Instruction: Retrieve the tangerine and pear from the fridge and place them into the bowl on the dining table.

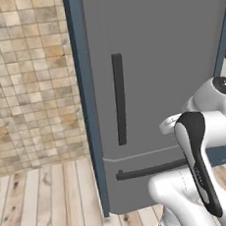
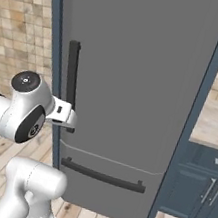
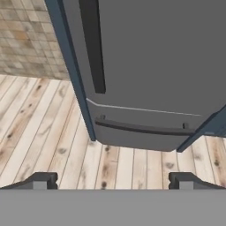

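Fridge [image 2: 135, 85] doors closed, the tall grey unit stands on the plank floor [image 3: 39, 132] beside a tiled wall [image 1: 27, 79], its dark vertical handle [image 2: 70, 81] and drawer bar [image 3: 141, 128] facing the robot. Gripper [image 3: 113, 181] fingers [image 3: 42, 180] spread wide, holding nothing, well short of the drawer bar.

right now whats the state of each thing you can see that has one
tall grey fridge: upper door shut, nothing of the inside showing
vertical dark bar handle: untouched, end effector apart from it
lower grey drawer: pushed in, its horizontal dark bar handle free
end effector: open, empty, aimed at the fridge's lower part and the wood floor
dark blue cabinet doors right of the fridge: shut
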